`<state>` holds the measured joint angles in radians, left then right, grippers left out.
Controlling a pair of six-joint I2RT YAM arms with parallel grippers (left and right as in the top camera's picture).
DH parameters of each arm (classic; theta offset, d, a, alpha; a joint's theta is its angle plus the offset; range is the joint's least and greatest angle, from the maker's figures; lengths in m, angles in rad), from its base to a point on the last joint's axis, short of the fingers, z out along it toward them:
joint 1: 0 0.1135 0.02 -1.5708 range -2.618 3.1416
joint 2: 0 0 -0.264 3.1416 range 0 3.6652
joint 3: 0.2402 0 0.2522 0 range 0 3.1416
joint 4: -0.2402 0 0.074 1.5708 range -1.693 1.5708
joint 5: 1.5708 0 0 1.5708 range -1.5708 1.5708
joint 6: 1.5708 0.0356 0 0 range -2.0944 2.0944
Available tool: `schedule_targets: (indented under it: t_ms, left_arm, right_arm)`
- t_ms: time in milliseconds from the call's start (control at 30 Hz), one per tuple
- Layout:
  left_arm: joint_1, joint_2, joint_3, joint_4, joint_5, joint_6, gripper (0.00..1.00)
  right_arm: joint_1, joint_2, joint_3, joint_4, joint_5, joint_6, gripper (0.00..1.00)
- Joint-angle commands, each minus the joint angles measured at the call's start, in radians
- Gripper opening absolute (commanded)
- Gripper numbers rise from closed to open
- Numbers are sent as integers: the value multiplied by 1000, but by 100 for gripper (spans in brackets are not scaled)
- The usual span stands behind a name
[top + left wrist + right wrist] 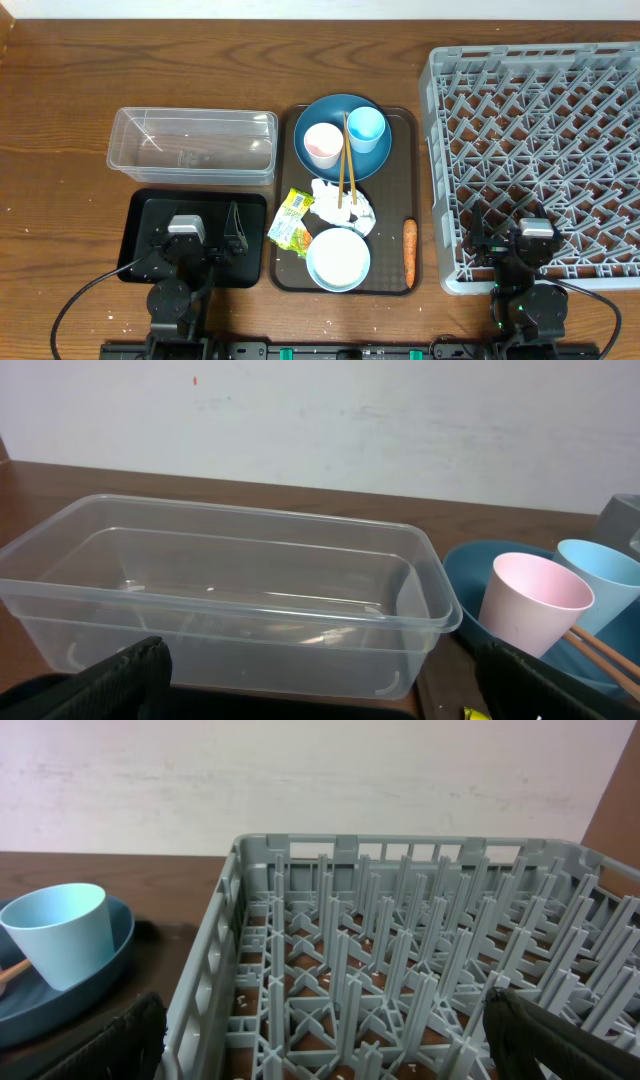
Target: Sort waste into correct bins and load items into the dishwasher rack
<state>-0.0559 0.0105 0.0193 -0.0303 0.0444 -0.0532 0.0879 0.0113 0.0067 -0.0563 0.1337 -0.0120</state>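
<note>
Lying at the left edge of the brown rectangular serving tray (pixel 393 195), just beside the crumpled white tissue (pixel 342 204): yellow-green crinkled snack wrapper (pixel 291 218). Likely light, thin, slippery; best pinched at its free left corner. Left gripper (pixel 192 226), right gripper (pixel 510 236): both spread wide, empty.

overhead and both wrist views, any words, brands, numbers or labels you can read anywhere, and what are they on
No text can be read in any view.
yellow-green snack wrapper: printed, but too small and blurred to read.
clear tub: faint marks in its base; cannot tell whether they are lettering.
Nothing else shows any lettering or sign.
</note>
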Motion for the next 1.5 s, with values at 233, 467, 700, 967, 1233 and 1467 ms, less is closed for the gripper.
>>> schedule_targets:
  t_ms: [233,467,700,967,1233,1467]
  left_arm:
    - [-2,-6,-15,-40,-37,-9,99]
    - [-2,-6,-15,-40,-37,-9,99]
    - [-2,-6,-15,-40,-37,-9,99]
    - [-2,-6,-15,-40,-37,-8,99]
    - [-2,-6,-15,-34,-37,-9,99]
    - [-2,-6,-15,-16,23,-9,99]
  right_arm:
    - [-3,-3,-1,-4,8,-4,99]
    - [-3,-3,-1,-4,8,-4,99]
    - [-3,-3,-1,-4,8,-4,99]
    - [-3,-3,-1,-4,8,-4,99]
    - [-3,-3,-1,-4,8,-4,99]
    - [-3,-3,-1,-4,8,-4,99]
